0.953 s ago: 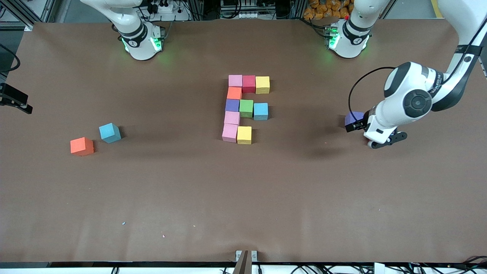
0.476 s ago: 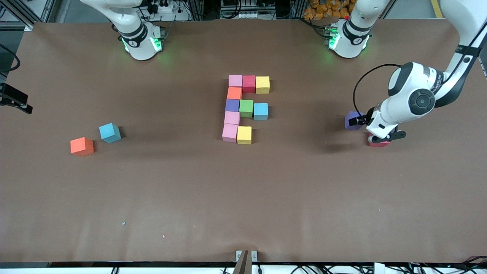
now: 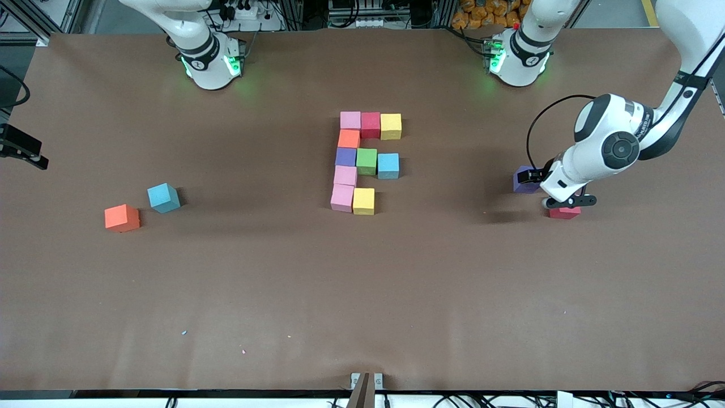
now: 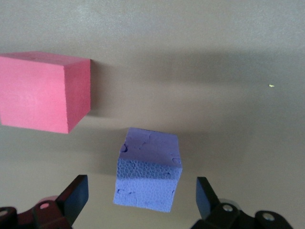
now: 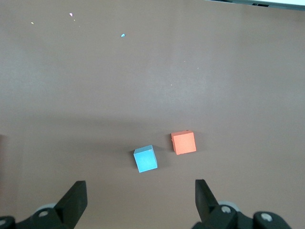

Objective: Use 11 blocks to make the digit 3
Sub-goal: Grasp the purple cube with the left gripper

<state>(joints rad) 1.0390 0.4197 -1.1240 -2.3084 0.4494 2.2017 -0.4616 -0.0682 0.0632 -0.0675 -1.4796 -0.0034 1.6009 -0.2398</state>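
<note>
- Left tool (image 4: 140, 200) low over the purple block (image 3: 524, 180), fingers wide apart, gripping nothing.
- Red block (image 3: 564, 212) at purple's 4 o'clock.
- Right tool (image 5: 140, 202) open, empty, waiting.
- Block cluster (image 3: 365, 161) mid-surface (image 3: 362, 294).

Pink, red, yellow, orange, purple, green and blue blocks (image 3: 366, 161) sit on the brown table (image 3: 283, 272); the arms are white.
</note>
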